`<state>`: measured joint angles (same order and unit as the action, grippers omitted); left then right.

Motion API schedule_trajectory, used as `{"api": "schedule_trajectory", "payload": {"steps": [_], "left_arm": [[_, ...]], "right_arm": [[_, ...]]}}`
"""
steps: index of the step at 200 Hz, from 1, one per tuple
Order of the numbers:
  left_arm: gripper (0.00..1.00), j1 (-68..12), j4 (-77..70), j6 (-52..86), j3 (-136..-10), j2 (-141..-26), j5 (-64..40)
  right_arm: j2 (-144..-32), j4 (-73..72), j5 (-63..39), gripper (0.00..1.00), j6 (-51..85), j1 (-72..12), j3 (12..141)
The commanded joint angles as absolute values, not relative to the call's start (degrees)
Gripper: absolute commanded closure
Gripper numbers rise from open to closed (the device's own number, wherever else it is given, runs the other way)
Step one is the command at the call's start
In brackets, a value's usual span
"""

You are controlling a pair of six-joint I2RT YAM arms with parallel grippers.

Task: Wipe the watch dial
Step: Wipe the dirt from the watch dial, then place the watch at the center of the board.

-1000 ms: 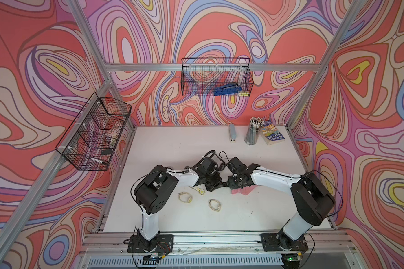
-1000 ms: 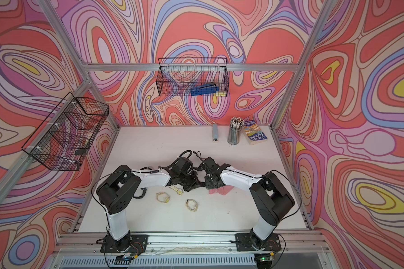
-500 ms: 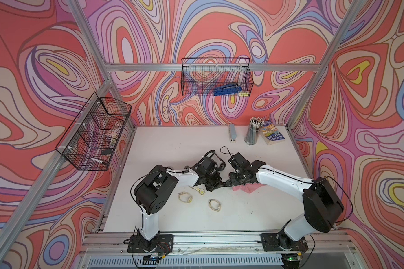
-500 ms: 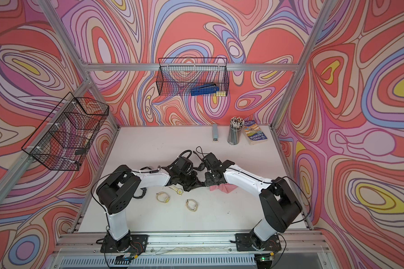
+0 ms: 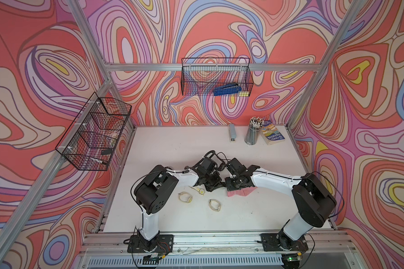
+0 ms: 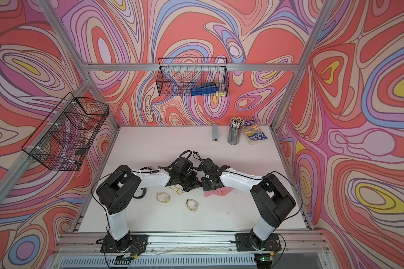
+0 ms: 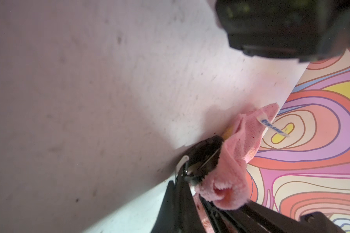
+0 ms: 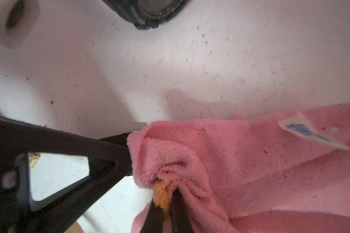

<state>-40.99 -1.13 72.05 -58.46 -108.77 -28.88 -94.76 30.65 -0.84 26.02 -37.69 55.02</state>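
In both top views my grippers meet over the table [image 5: 173, 151]: left gripper [image 5: 217, 186] just beside right gripper [image 5: 229, 185], a pink cloth [image 5: 240, 192] lying under the right one. The back basket [image 5: 191, 76] holds a blue tool [image 5: 226, 89]; the side basket [image 5: 79, 139], a small dark item [image 5: 106, 151]; a cup [image 5: 251, 138] holds pencils [image 5: 255, 121]. Left wrist view: jaws pinched on a black watch [image 7: 202, 161], cloth touching its dial. Right wrist view: jaws pinching the cloth. I judge wiping begun, not yet finished.
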Motion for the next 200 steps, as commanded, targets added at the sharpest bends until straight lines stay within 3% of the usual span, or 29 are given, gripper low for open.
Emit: {"api": "schedule_trajectory", "payload": {"steps": [1,71,96,134,200], "left_arm": [[1.0,-41.31,-0.95,72.29,-58.27,-106.57,-29.79],[1.0,-41.31,1.42,70.28,-60.77,-107.75,-29.96],[1.0,-41.23,3.08,69.43,-63.06,-109.11,-30.5],[1.0,-40.35,12.36,63.84,-74.63,-114.16,-30.03],[1.0,-38.91,22.61,59.95,-89.11,-124.07,-31.17]], "right_arm": [[-98.1,33.2,1.33,1.0,25.78,-34.42,52.56],[-94.74,37.29,5.75,1.0,21.4,-27.88,52.9],[-88.92,38.71,5.85,1.0,19.69,-22.96,52.65],[-79.56,42.82,7.05,1.0,17.46,-18.11,55.35],[-77.32,42.5,3.81,1.0,17.81,-18.11,54.3]]}}
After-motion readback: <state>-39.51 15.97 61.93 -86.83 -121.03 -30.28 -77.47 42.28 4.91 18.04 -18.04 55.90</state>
